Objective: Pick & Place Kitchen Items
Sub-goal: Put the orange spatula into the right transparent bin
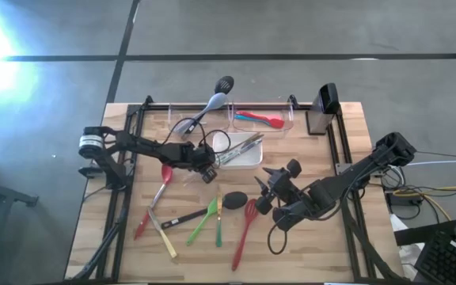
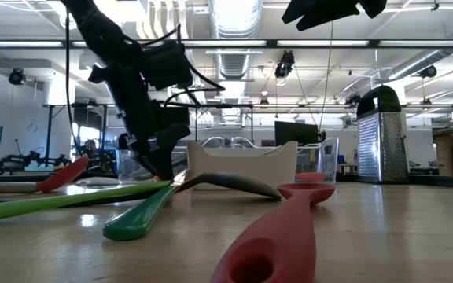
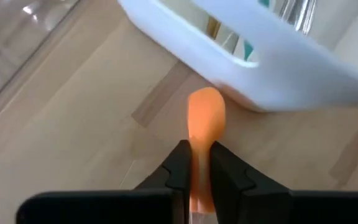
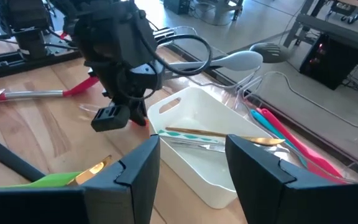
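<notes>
An orange-headed utensil (image 3: 205,115) with a pale handle lies beside the near-left corner of the white dish (image 1: 244,154). My left gripper (image 1: 206,172) (image 3: 197,149) is shut on it. My right gripper (image 1: 266,188) (image 4: 191,162) hangs open above the table's middle, right of the dish, with nothing between its fingers. More utensils lie flat on the wood near the front: a red spoon (image 1: 163,180), green ones (image 1: 206,218), a black spoon (image 1: 234,198) and a red slotted turner (image 1: 248,222). My left gripper pinches the orange utensil at the neck (image 3: 200,163), just behind its head, between its two fingers. The fingers slant down from the table's left side. The utensil runs forward between them, its head toward the dish. It still rests on the wood.
The white dish holds metal tongs and a gold-coloured utensil (image 4: 216,134). Two clear bins stand at the far edge: the left has a grey spoon (image 1: 214,103), the right has pink and blue utensils (image 1: 260,119). A dark grater (image 1: 321,111) stands at the far right.
</notes>
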You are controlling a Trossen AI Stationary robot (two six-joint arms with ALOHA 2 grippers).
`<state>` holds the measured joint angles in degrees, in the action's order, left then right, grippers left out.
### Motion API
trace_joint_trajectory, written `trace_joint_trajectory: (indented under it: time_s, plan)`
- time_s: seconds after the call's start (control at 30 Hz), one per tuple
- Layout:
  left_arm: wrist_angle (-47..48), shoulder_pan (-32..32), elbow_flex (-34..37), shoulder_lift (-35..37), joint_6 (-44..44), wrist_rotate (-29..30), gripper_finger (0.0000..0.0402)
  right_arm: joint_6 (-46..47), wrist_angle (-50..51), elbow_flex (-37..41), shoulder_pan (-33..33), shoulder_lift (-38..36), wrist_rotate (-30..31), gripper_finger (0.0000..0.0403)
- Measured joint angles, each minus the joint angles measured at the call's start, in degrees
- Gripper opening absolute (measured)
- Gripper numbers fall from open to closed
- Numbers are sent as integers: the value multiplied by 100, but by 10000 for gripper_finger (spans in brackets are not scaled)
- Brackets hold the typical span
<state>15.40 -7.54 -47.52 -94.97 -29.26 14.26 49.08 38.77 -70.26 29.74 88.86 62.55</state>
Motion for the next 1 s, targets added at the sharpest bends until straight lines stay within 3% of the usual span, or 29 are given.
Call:
trace_joint_trajectory:
  time_s: [0.77, 0.9, 1.0]
  plan:
    - [224, -125, 16, 1824, 570, 900, 36, -9, -8, 22, 3, 14, -153, 158]
    - [-425, -93, 285, 2319, 935, 875, 36, -15, -14, 35, 7, 24, -124, 153]
    - [-1598, -93, 762, 2738, 1162, 378, 36, 15, -148, 85, 9, 24, -77, 153]
